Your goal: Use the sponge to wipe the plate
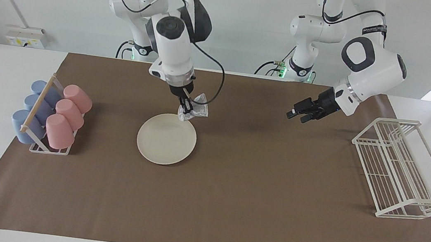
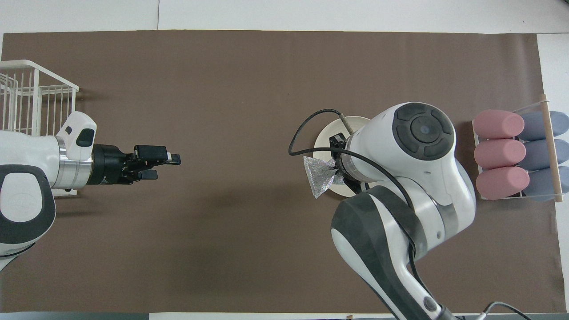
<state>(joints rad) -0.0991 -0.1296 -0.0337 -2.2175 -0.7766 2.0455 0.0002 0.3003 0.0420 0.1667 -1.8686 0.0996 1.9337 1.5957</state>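
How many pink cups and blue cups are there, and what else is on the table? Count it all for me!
Pink cups: 3
Blue cups: 3
Plate: 1
Sponge: 1
Cup holder: 1
Wire rack: 1
Total: 10

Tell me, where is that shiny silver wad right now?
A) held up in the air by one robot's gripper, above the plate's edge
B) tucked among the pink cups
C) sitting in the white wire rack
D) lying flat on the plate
A: the right gripper is shut on the sponge, lifted clear above the rim of the plate.
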